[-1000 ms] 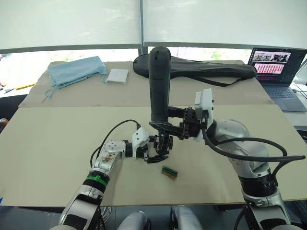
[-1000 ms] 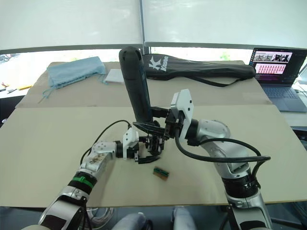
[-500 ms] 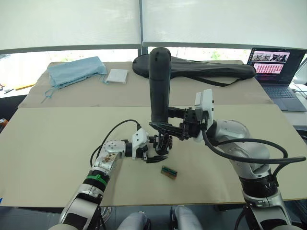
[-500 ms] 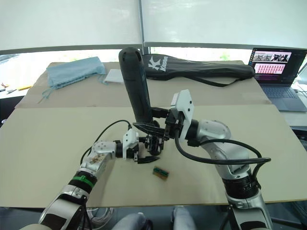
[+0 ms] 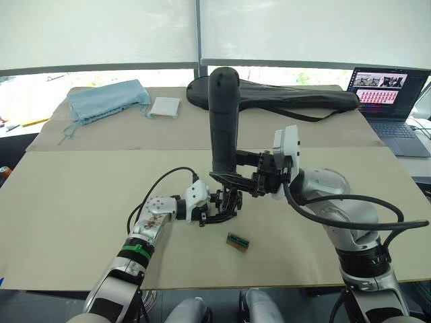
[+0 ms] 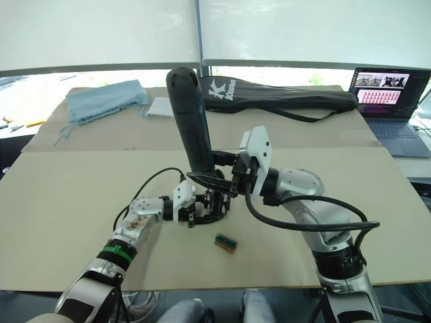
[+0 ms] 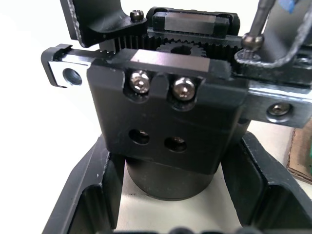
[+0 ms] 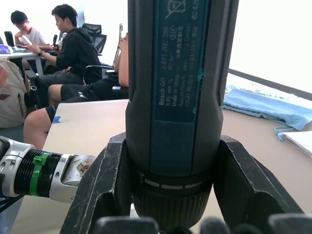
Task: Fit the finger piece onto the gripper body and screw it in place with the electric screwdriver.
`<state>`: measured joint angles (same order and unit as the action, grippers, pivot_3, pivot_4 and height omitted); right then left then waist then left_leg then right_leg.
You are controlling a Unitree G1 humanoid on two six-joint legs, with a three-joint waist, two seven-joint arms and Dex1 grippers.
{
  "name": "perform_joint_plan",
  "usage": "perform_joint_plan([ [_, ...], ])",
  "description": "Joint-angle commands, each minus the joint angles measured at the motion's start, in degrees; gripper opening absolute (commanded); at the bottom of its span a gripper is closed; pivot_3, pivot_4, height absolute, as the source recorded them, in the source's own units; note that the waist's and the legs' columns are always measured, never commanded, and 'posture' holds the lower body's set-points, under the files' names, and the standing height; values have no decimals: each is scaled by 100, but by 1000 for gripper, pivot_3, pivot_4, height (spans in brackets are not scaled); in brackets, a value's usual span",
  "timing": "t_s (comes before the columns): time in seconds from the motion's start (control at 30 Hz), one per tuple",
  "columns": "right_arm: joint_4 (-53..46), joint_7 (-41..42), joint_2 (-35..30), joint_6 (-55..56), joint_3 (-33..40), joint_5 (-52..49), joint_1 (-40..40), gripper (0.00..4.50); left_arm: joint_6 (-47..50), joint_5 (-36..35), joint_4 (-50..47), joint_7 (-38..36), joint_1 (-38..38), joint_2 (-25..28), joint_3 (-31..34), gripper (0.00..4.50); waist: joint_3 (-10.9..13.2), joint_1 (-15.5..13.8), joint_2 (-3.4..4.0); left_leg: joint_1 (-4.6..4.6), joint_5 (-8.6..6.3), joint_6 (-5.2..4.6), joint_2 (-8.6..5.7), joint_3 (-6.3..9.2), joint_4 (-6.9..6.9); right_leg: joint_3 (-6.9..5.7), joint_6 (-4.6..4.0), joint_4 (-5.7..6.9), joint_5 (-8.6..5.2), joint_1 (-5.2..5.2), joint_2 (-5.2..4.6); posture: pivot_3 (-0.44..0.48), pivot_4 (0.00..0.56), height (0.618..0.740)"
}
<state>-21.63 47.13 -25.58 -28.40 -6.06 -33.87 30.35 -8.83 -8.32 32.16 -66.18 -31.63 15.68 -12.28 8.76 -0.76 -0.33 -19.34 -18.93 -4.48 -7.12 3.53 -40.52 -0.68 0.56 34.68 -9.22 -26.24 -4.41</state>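
Observation:
My left gripper is shut on the round base of the gripper body, a black block with two screws and a toothed rack on top, held low over the table. The left fingers flank that base. A black finger stands up from the body's far side. The finger piece seems to lie on the body's rail, under the bit. My right gripper is shut on the electric screwdriver, which stands nearly upright. Its thin metal bit rests on a screw head at the body's top edge.
A small green and brown box lies on the table just in front of the body. At the back lie a black racket bag, a blue cloth and a white pad. A laptop stands far right. Seated people are beyond the table.
The left gripper has closed on the gripper body, which has stayed in place. The screwdriver and right arm have hardly moved.

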Motion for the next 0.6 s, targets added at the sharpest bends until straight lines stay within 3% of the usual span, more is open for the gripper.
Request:
perform_joint_plan([
  [0.03, -37, -26, -6, 17, -23, 83, -56, 1906, 106, 140, 38, 52, 80, 16, -94, 2335, 0, 0, 0, 0, 0, 0, 0, 0, 0, 1, 0, 0, 0, 0, 0, 0, 150, 740],
  [0.6, 160, -119, 101, -67, -209, 229, -335, 1906, 288, 196, -136, 174, 157, 36, -134, 2335, -29, -1, 1, 8, 0, 0, 0, 0, 0, 1, 0, 0, 0, 8, 0, 0, 150, 740],
])
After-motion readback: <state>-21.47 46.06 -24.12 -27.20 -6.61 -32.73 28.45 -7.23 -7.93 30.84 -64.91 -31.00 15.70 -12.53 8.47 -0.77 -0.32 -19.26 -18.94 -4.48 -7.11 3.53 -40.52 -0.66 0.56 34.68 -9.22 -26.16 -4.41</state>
